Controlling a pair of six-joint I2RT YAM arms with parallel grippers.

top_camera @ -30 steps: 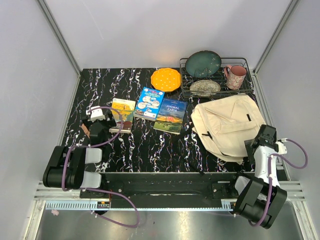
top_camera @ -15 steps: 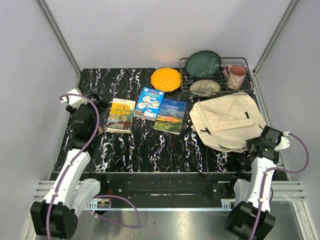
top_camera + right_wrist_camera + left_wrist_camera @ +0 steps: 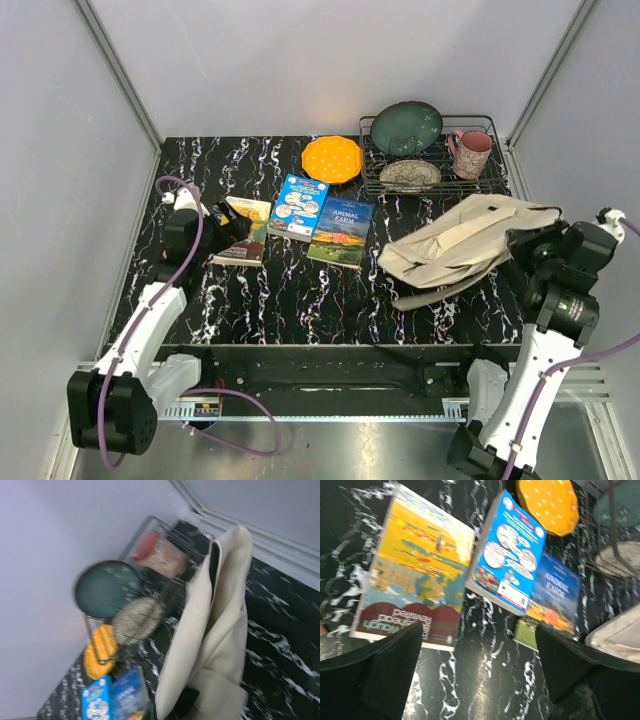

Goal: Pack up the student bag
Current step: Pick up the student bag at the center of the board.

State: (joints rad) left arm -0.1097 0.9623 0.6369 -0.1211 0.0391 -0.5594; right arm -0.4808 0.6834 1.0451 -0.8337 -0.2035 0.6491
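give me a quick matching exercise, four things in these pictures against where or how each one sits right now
Things:
1 orange plate
2 pink mug
3 student bag
4 yellow book

Places or states:
a one side held up by the right pincer
b lying flat just outside the wire rack, at its left end
c closest to the open left pincer
d standing inside the wire rack

Pairs: 1-b, 2-d, 3-a, 4-c
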